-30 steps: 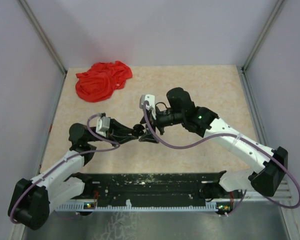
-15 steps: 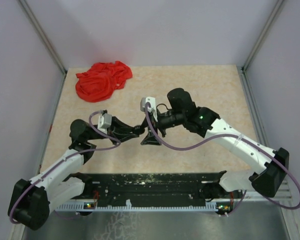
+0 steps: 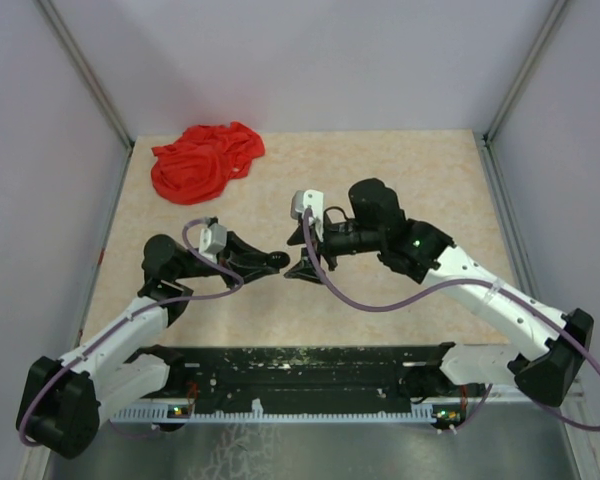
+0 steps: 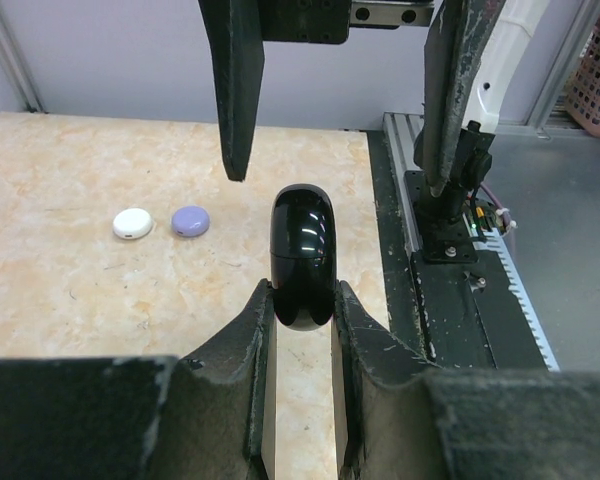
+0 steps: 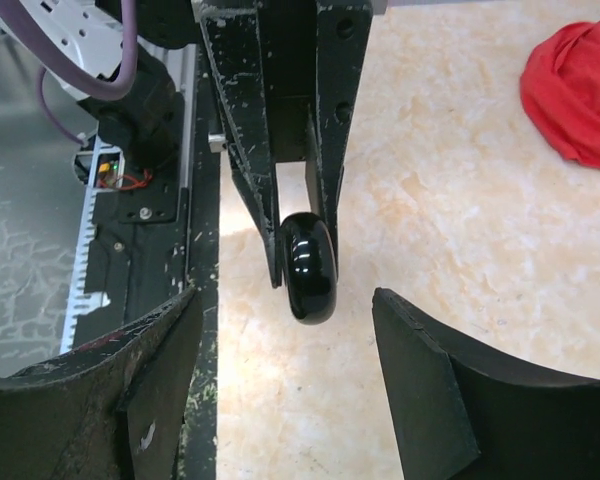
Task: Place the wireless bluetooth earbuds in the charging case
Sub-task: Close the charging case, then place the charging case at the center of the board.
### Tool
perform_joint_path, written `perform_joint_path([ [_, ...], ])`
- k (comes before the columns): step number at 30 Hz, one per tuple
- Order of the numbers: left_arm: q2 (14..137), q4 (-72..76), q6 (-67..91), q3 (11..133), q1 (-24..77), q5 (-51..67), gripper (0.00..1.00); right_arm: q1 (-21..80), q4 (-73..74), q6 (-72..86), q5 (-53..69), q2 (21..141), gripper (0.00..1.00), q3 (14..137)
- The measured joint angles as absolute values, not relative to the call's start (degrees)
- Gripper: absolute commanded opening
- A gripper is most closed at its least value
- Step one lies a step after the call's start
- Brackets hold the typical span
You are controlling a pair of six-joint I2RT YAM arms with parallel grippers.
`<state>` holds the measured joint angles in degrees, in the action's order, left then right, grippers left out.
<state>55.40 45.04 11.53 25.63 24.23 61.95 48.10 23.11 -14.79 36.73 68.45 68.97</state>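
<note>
Step in hand: getting the charging case ready, not inserting yet. Left claw (image 4: pixel 302 300) is pinching the black case (image 4: pixel 300 255) on edge, held up off the desk (image 3: pixel 400 180) at mid-frame in the top view. The case's rounded free end sticks out past the fingertips. Right claw (image 5: pixel 285 295) faces it nose to nose. Its fingers are spread to either side of the case and touch nothing.

Judgement: this is the set-up for a two-claw lid opening or a handover. The next move needs the right claw to line up on the free end and pinch there. The left claw must hold firm, since the shell is glossy and rounded and could twist or squirt out.

Hard to make out:
- No earbuds are visible in any view. They may be inside the case or out of frame; cannot say which.
- The case seam or lid line is visible, but the hinge side is unknown.
- A white puck (image 4: pixel 133 223) and a lavender puck (image 4: pixel 190 220) sit side by side on the desk at centre-left of the left wrist view. They are probably more cases, but too small to be sure.

The red cloth (image 3: pixel 205 160) at upper left is well apart.
</note>
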Motion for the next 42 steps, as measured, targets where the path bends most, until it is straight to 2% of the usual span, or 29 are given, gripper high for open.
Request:
perform_joint_path([
  [13, 56.1, 44.99, 11.81, 25.63, 24.23, 62.04, 0.01, 48.1, 19.09, -14.28, 37.23, 71.75, 0.57, 68.2],
  [21, 56.1, 45.06, 12.08, 25.63, 24.23, 62.04, 0.01, 48.1, 18.94, -13.89, 38.48, 73.93, 0.43, 68.2],
  [27, 56.1, 45.06, 12.19, 25.63, 24.23, 62.11, 0.01, 48.1, 18.9, -13.91, 38.68, 74.3, 0.25, 68.2],
  [31, 56.1, 44.73, 12.16, 25.63, 24.23, 62.0, 0.15, 48.05, 18.9, -13.87, 37.74, 74.3, 0.16, 68.2],
  [36, 56.01, 41.43, 10.46, 26.61, 24.25, 59.77, 0.39, 46.92, 18.17, -13.15, 37.76, 74.19, 0.14, 67.77],
  [39, 55.48, 38.0, 8.58, 27.51, 24.27, 56.9, 0.46, 45.17, 16.97, -11.2, 37.01, 73.21, 0.14, 66.19],
  [40, 55.22, 36.51, 7.62, 27.81, 24.23, 55.86, 0.59, 44.05, 16.6, -10.28, 36.29, 72.62, 0.14, 65.43],
  [42, 54.94, 33.15, 5.8, 28.75, 24.21, 53.52, 0.65, 41.58, 15.79, -8.38, 34.37, 71.31, 0.15, 63.96],
])
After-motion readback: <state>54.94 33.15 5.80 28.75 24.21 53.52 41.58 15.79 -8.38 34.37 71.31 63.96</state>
